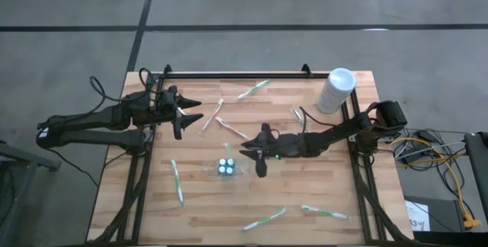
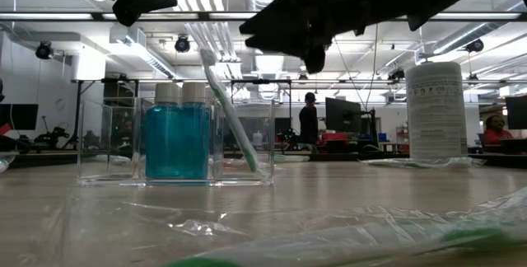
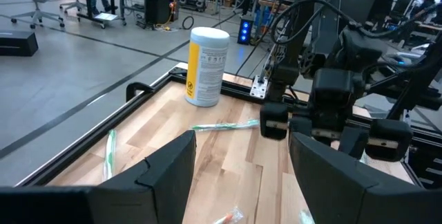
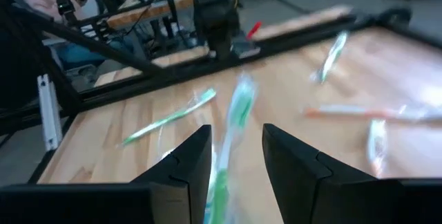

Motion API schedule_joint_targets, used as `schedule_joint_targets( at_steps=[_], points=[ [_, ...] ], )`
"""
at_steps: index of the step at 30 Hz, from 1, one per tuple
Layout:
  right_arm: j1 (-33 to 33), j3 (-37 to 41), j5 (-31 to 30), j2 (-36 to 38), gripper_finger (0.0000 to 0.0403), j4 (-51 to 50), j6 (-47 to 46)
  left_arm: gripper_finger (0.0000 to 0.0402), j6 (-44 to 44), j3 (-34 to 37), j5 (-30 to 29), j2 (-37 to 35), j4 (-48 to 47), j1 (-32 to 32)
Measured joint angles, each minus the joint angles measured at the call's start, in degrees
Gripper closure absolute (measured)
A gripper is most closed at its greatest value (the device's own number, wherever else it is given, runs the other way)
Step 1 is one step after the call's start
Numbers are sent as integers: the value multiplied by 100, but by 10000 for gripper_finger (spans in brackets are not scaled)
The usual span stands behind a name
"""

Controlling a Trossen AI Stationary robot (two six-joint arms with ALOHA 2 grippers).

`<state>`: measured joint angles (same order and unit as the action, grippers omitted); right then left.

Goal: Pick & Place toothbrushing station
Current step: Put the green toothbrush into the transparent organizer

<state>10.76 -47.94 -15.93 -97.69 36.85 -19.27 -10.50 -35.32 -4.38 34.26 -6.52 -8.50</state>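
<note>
Wrapped toothbrush (image 2: 395,246) lies closest to the low camera, blurred across the near edge of the surface (image 1: 320,186).

Right tool (image 1: 257,158) hovers mid-surface, just beside the clear organiser (image 1: 225,168). Fingers parted; a green-and-white toothbrush (image 4: 231,131) shows between them in the wrist view, tilted. Contact with the pads: cannot tell.

Organiser: clear box, four blue bottles (image 2: 177,139) with pale caps two by two in one part, one toothbrush (image 2: 229,110) leaning upright in the next compartment.

Left tool (image 1: 183,113) hangs over the far left part of the surface, fingers spread wide, nothing in them.

Loose wrapped toothbrushes around the rim:
- one near the far rail (image 1: 254,89)
- two between the arms (image 1: 221,120)
- one at the left side (image 1: 177,180)
- two along the near edge (image 1: 265,218), (image 1: 324,212)

White canister (image 1: 336,89) stands upright in the far right corner, against the black frame rail (image 1: 236,74).

Open wood: near left corner and the strip between the organiser and the near-edge brushes. Right arm spans the surface from the right edge to centre.

People stand in the room beyond.
</note>
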Motion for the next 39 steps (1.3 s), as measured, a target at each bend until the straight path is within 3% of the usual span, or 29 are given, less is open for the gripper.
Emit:
schedule_joint_targets(
  at_steps=[8,15,25,34,39],
  points=[
    [194,-3,-773,789,285,3,966,162,1,1,23,0,0,-1],
    [330,-85,-1198,1678,303,-1502,877,162,0,1,20,1,0,-1],
    [365,-742,-1822,2269,266,-5228,-1040,162,0,1,15,1,0,1],
    [348,-1457,-1875,2342,236,-7750,-2735,162,2,1,-8,2,0,1],
    [348,-1851,-1871,2293,231,-8982,-3087,162,0,-1,-7,0,0,1]
  ],
)
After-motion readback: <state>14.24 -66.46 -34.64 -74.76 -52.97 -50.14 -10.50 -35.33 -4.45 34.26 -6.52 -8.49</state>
